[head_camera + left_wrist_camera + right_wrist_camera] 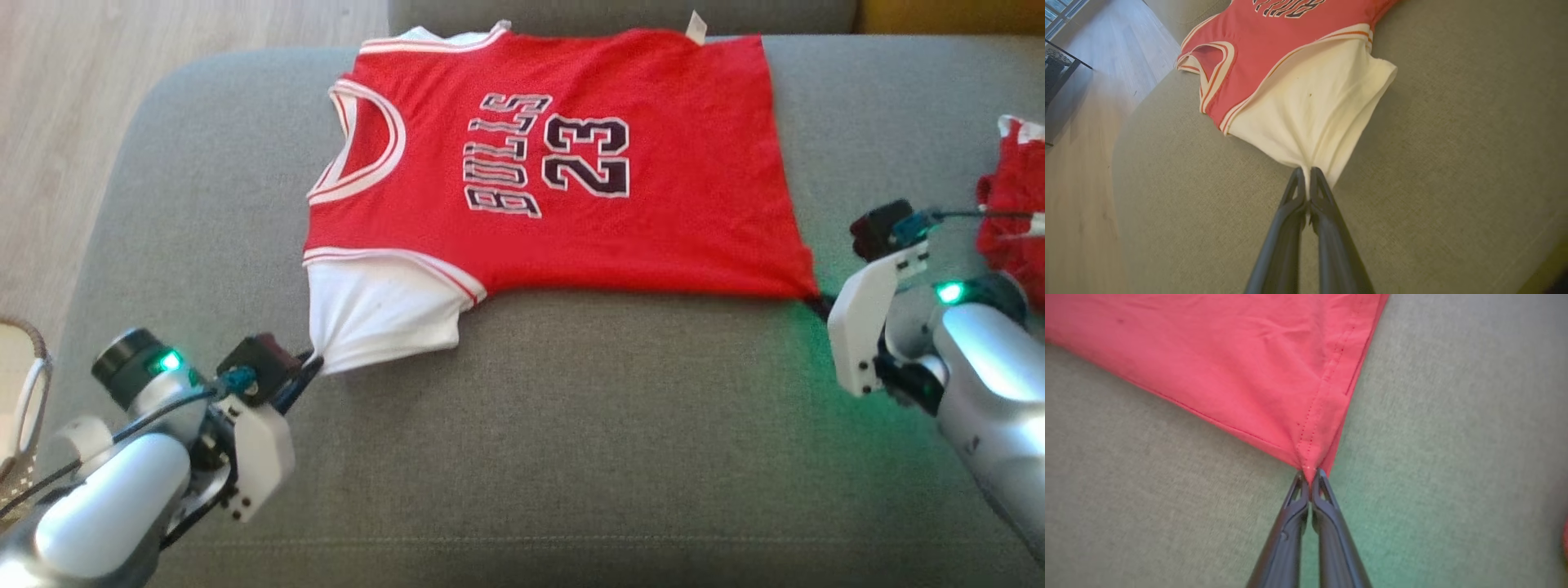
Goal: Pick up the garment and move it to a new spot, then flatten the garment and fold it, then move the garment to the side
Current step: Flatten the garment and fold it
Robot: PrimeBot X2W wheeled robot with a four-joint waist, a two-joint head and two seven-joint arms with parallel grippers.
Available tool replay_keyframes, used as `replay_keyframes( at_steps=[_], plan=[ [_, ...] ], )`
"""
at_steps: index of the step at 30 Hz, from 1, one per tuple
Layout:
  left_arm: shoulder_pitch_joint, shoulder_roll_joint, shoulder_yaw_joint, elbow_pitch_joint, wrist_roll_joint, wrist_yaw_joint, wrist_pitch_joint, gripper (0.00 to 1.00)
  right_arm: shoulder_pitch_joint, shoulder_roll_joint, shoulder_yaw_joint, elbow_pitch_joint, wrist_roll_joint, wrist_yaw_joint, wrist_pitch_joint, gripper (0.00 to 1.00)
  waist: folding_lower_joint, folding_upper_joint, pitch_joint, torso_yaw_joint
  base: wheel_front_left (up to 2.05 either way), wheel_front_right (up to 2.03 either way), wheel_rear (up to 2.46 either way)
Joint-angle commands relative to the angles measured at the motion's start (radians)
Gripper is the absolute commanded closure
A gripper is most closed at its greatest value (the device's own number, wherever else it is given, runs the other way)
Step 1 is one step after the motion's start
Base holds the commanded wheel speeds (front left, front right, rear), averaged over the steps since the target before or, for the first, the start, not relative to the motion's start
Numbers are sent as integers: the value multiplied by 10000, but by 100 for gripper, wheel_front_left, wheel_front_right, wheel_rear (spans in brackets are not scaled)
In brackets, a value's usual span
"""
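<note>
Red Bulls 23 jersey [571, 163] laid out across the grey cushion [571, 457], left gripper [314, 362] pinched tight on its near-left white sleeve, right gripper [820, 301] clamped on its near-right hem corner

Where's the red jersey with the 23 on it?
In the head view the jersey lies spread on the grey cushion, white sleeve pinched by the left gripper, red corner by the right gripper.
</note>
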Motion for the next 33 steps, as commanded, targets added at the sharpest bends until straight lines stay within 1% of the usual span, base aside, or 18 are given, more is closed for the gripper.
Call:
replay_keyframes(
  at_steps=[1, 7, 10, 13, 18, 22, 28, 33],
  plan=[
    [-273, 663, 321, -304, -161, 15, 113, 100, 251, -309, 255, -387, 333, -4, 219, 100, 1, 0, -103, -32, 0, 0, 0],
    [-38, 1351, -662, -1046, -981, 14, 690, 100, 693, -1051, 1128, -1435, 1609, -4, 1248, 100, 1, 0, -389, -145, 0, 0, 0],
    [-14, 1713, -1333, -1604, -1470, 14, 1074, 100, 877, -1348, 1529, -1889, 2206, -4, 1842, 100, 1, 0, -544, -177, 0, 0, 0],
    [-120, 2126, -1954, -2082, -1709, 14, 1433, 100, 1058, -1640, 1844, -2209, 2781, -4, 2476, 100, 1, 0, -713, -194, 0, 0, 0],
    [-208, 2548, -2705, -2756, -2523, 14, 2065, 100, 1298, -2124, 2297, -2719, 3400, -4, 3167, 100, 1, 0, -936, -153, 0, 0, 0],
    [-256, 2846, -3081, -3309, -3075, 14, 2413, 100, 1486, -2379, 2422, -2918, 3936, -4, 3685, 100, 1, 0, -1118, -134, 0, 0, 0],
    [-171, 3271, -3343, -3982, -3540, 14, 2624, 100, 1926, -2537, 2507, -3126, 4733, -4, 4598, 100, 1, 0, -1394, -138, 0, 0, 0],
    [7, 3464, -3391, -4257, -3689, 14, 2726, 100, 2067, -2754, 2687, -3471, 4739, -4, 4937, 100, 1, 0, -1520, -141, 0, 0, 0]
  ],
)
